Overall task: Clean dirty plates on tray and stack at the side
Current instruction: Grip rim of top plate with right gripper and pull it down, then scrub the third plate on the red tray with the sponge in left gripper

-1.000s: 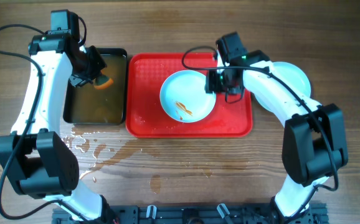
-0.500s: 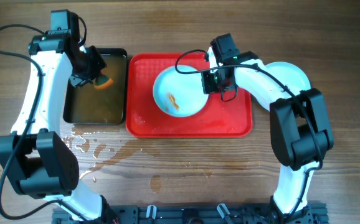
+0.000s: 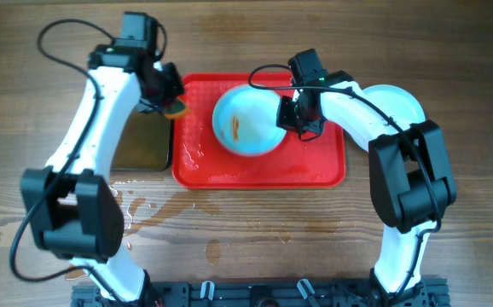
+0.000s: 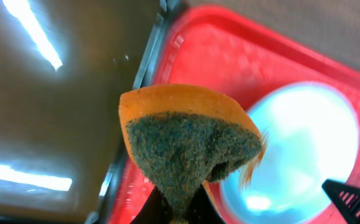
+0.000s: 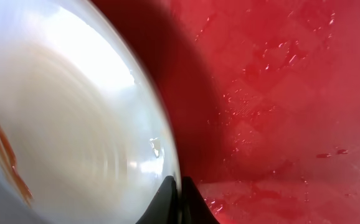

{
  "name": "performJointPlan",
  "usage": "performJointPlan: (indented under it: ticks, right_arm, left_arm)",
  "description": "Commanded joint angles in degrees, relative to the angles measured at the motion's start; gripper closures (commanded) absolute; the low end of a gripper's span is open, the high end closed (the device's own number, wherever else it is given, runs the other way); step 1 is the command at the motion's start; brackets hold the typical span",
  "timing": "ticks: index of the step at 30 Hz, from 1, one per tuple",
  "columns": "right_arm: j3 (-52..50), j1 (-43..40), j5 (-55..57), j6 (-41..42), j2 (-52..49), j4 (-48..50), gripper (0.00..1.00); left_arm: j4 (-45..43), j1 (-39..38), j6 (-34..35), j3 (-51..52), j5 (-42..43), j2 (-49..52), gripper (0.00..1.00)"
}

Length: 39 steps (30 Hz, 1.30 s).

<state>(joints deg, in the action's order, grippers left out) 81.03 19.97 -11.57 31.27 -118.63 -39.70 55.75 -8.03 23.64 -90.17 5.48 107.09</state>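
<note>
wet table (image 3: 157, 209) up front. behind it the red tray (image 3: 315, 166) holds a streaked plate (image 3: 246, 128), seemingly tilted, with the right gripper (image 3: 289, 112) pinching its rim. the left gripper (image 3: 171, 99) clamps an orange sponge (image 4: 186, 134) over the tray's left edge, beside the black pan (image 3: 144, 145). a second plate (image 3: 404, 101) sits on the table right of the tray.

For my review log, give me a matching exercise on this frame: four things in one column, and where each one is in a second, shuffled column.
Things:
1. sponge
2. streaked plate
3. black pan
4. second plate

Places:
A. on the table, right of the tray
B. in the left gripper, over the tray's left edge
C. rim pinched by the right gripper, over the tray
D. left of the tray, holding brownish liquid

Pairs: 1-B, 2-C, 3-D, 4-A
</note>
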Motion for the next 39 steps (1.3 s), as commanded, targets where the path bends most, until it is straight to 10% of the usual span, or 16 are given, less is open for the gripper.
performJointPlan:
  ticks: [1, 11, 25, 30, 39]
  right_arm:
    - [-0.15, -0.15, -0.09, -0.26, -1.07, 0.20, 0.96]
    - [-0.15, -0.15, -0.11, -0.24, -1.07, 0.02, 0.96]
    - [-0.15, -0.15, -0.11, -0.28, -1.07, 0.46, 0.96]
    - [-0.15, -0.15, -0.13, -0.26, -1.07, 0.44, 0.96]
    - [-0.15, -0.15, -0.11, -0.26, -1.07, 0.44, 0.96]
  left_arm:
    - [-1.22, -4.09, -0.04, 0.26, 3.74, 4.76, 0.96]
    - [-17.18, -14.40, -0.31, 0.26, 3.41, 19.96, 0.96]
    - [-0.09, -17.00, -22.73, 0.26, 18.34, 21.38, 0.96]
    - [-7.76, -17.29, -10.64, 0.26, 15.78, 21.40, 0.96]
    - [-18.56, -19.82, 10.21, 0.26, -21.73, 21.40, 0.96]
